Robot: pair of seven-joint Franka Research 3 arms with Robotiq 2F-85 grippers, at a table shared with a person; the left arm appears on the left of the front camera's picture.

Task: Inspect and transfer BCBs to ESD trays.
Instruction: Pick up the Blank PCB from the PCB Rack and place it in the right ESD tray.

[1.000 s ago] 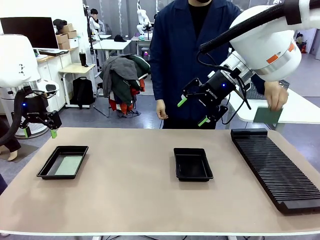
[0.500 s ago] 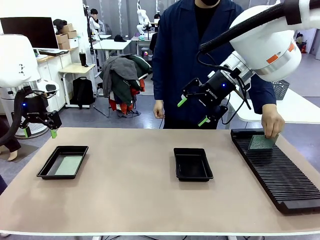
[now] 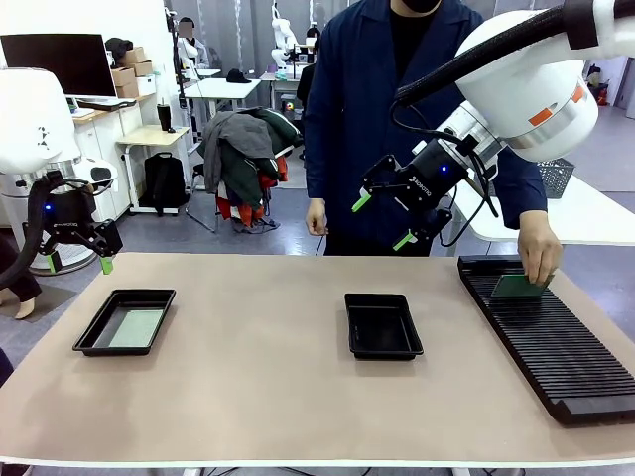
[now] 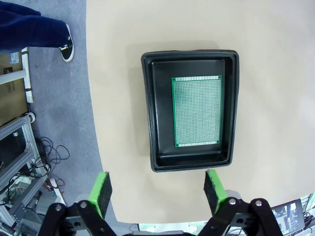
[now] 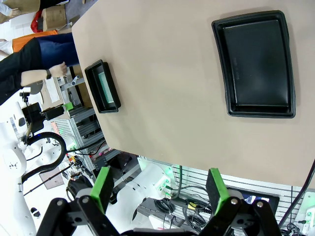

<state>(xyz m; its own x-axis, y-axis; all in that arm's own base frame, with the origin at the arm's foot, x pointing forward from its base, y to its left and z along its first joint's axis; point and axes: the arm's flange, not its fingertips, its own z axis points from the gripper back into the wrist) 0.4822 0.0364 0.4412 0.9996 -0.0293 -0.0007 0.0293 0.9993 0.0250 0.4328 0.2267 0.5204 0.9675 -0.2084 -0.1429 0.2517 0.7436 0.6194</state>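
L jaws, R jaws: both open, nothing gripped. One BCB (image 4: 197, 111) flat in L tray (image 4: 147, 108). Person's hand (image 3: 539, 248) holds second BCB (image 3: 516, 287) on slotted rack (image 3: 556, 347).

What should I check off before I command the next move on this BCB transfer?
1. Left gripper open and empty, raised by the left tray: ok.
2. Right gripper open and empty, held high beyond the middle tray: ok.
3. BCB lying flat on the left tray's floor: ok.
4. Middle tray empty, ready for a board: ok.
5. Rack free of the person's hand: not ok; the hand holds a second BCB at the rack's far end.
6. Second BCB seated in a slot: cannot tell.
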